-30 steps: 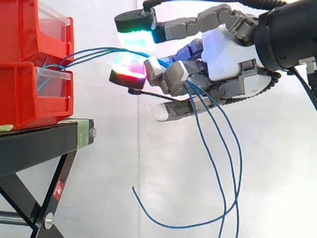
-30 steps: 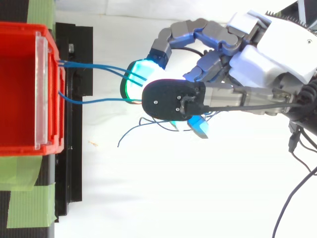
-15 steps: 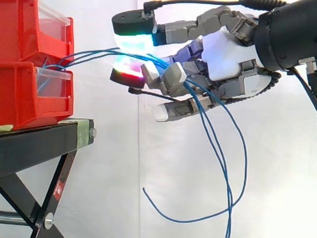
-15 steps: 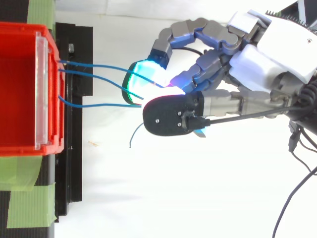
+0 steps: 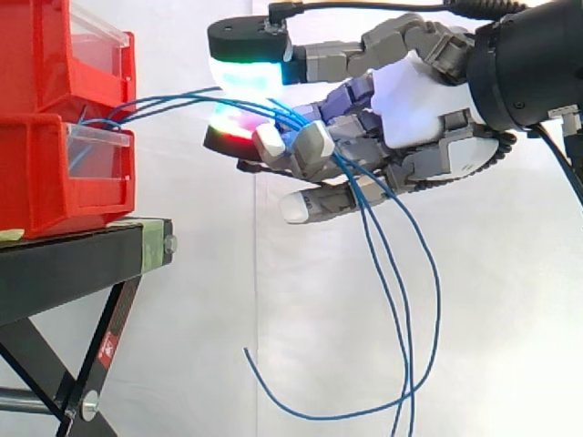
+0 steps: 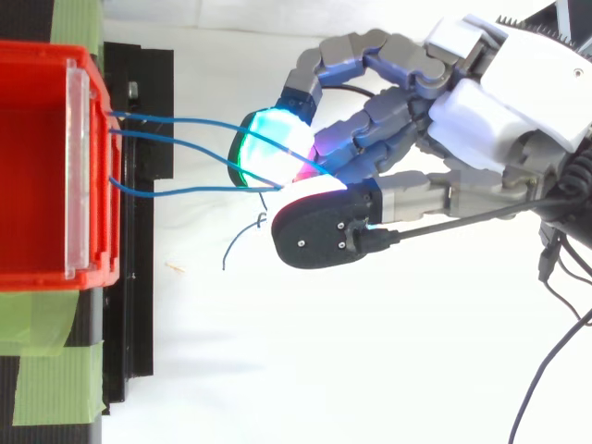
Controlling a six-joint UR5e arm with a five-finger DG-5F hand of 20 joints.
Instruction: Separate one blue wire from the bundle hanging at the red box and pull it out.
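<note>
Reaching in from the right, the grey and white robot hand (image 5: 410,100) is clamping its curled fingers (image 5: 310,146) around the thin blue wires (image 6: 185,194), a little tighter than half a second ago. The wires are running from the lower red plastic bin (image 5: 55,173) on the black metal stand (image 5: 64,264) across the gap into the hand. Below the hand they are hanging in long loops before the white curtain (image 5: 182,346). One loose wire end (image 5: 246,350) is now lying further to the left than before. In the top view three wires are spreading apart between the bin and the hand. The black-backed fingertip (image 6: 324,231) is sitting lower than before, apart from the cyan-glowing fingertip (image 6: 268,139).
</note>
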